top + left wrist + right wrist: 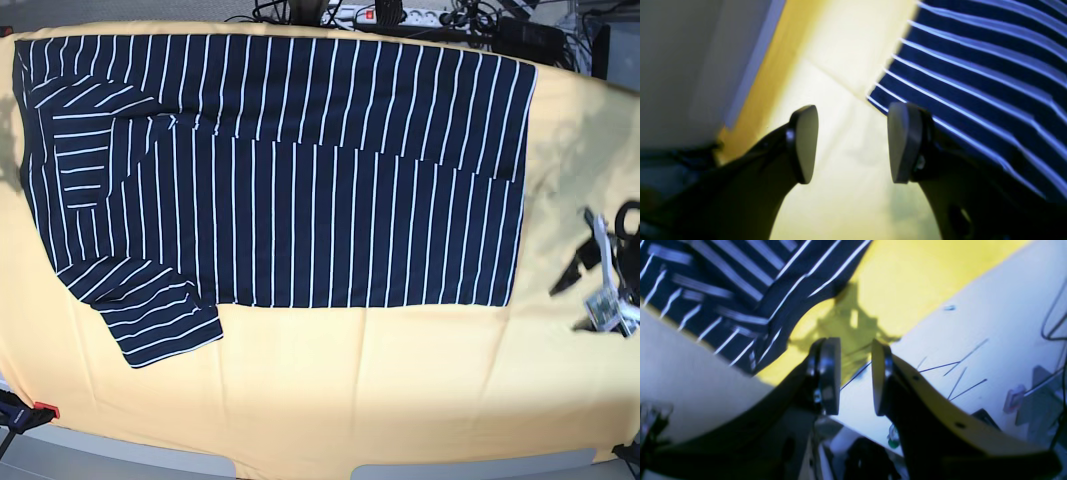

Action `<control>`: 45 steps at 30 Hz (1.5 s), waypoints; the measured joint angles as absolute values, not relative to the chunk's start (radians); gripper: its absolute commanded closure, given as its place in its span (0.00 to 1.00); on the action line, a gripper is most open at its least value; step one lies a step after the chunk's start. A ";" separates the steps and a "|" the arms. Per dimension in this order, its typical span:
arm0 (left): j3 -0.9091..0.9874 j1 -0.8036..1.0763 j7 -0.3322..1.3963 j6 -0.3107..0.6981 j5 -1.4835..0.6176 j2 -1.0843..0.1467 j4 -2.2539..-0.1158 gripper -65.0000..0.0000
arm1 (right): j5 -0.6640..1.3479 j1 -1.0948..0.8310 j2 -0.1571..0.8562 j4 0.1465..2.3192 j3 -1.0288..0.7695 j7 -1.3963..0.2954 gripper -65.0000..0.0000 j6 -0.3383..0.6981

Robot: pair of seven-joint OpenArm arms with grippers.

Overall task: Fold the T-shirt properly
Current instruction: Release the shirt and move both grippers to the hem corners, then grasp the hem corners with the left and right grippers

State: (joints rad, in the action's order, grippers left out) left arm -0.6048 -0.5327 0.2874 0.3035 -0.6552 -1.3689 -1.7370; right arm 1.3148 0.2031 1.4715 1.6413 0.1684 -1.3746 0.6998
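The T-shirt (290, 170) is lying spread across the upper left of the yellow cloth (330, 390), partly folded. Both the left gripper (853, 143) and the right gripper (856, 375) are hanging open and empty, probably lining up over its edges to grab

base cam overhead facing down, wrist cams close, low, all share t-shirt (280, 180)
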 measured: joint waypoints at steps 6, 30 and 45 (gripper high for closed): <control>-0.603 -0.614 0.309 0.455 -0.860 -1.134 -1.302 0.50 | 1.245 0.312 1.411 1.499 0.170 -1.312 0.71 0.686; -0.589 -0.698 0.620 0.693 -1.314 -0.645 -0.577 0.49 | 1.245 0.346 1.376 1.425 0.170 -1.283 0.70 0.689; -0.589 -0.692 0.565 0.694 -1.217 -0.609 -0.576 1.00 | 0.801 0.335 0.984 1.335 0.170 -0.821 0.32 0.618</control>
State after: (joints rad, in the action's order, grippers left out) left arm -0.5888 -0.6922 0.5648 0.6937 -1.2171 -0.6094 -0.5758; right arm 0.8005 0.3347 0.9840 1.3350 0.1696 -0.8207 0.6182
